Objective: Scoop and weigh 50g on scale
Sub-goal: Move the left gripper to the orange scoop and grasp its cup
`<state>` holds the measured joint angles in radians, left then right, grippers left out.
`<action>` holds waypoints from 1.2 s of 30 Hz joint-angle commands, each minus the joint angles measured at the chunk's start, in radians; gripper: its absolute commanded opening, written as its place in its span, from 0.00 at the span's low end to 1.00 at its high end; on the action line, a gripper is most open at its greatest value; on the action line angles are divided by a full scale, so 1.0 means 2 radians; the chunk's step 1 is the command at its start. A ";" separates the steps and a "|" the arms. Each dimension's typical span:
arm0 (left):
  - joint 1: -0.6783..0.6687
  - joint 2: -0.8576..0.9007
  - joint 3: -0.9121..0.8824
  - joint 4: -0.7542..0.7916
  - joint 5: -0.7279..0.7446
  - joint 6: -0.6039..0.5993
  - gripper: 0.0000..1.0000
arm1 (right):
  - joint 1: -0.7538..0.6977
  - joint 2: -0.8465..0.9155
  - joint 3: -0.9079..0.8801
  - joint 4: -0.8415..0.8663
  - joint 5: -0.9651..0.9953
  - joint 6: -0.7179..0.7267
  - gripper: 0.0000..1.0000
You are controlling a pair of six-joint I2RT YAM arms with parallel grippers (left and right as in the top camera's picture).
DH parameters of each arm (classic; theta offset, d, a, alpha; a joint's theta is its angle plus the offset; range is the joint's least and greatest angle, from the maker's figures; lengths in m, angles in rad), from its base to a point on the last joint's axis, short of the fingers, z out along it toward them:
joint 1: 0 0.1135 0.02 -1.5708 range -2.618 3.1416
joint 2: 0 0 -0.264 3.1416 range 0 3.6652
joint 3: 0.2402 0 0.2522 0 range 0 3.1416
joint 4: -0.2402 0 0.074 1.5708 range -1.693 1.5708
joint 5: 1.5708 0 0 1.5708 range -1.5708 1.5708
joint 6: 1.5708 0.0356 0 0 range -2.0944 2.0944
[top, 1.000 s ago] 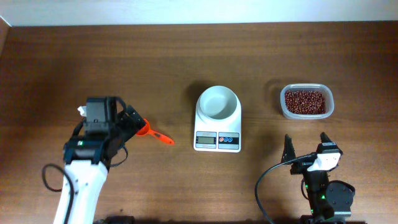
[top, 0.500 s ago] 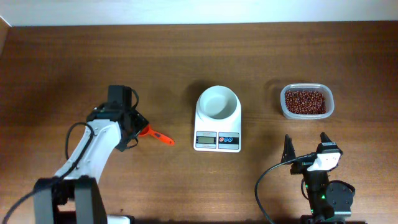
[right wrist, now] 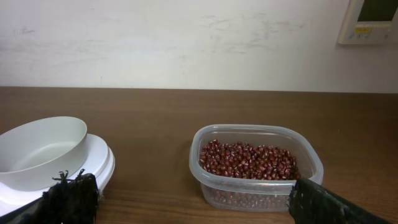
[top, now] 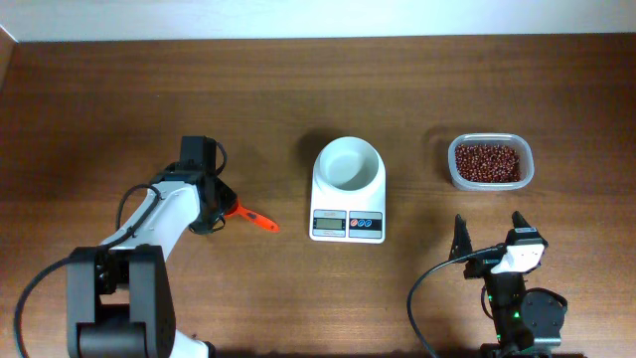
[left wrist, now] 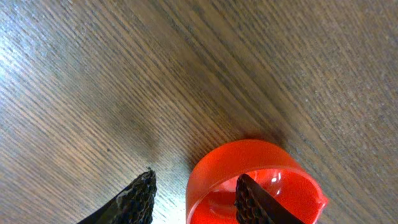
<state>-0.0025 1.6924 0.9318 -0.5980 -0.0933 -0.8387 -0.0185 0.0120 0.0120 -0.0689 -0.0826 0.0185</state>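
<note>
- Swinging in over the last second, the left arm (top: 159, 214) has brought the left jaws onto the orange scoop (top: 248, 216), and they have narrowed; the right jaws have not moved.
- Overhead: the scoop lies on the table (top: 298, 99) at 9 o'clock from the scale (top: 348, 189), apart from it. The beans (top: 487, 162) fill a clear container (top: 452, 177) at 3 o'clock from the scale's bowl. The right jaws, near the table's 5 o'clock edge, are spread wide and empty.
- Left wrist: the left jaws straddle the scoop's (left wrist: 249, 152) cup wall, one finger (left wrist: 249, 199) inside and the other (left wrist: 140, 193) outside with a gap, so they are partly open and not clamped.
- Right wrist: the scale's (right wrist: 43, 149) bowl is empty, and the beans (right wrist: 249, 162) sit ahead.
</note>
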 commanded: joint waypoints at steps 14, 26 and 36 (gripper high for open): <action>-0.001 0.041 0.000 0.021 0.010 -0.005 0.07 | 0.003 -0.003 -0.003 -0.002 0.002 -0.002 0.99; -0.001 -0.126 0.002 -0.073 0.013 0.037 0.00 | 0.003 -0.003 -0.003 -0.002 0.002 -0.002 0.99; -0.001 -0.221 0.002 -0.178 0.026 0.037 0.00 | 0.003 -0.003 -0.003 -0.002 0.002 -0.002 0.99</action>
<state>-0.0025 1.2621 0.9371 -0.9470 -0.0486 -0.7780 -0.0185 0.0120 0.0120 -0.0689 -0.0826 0.0185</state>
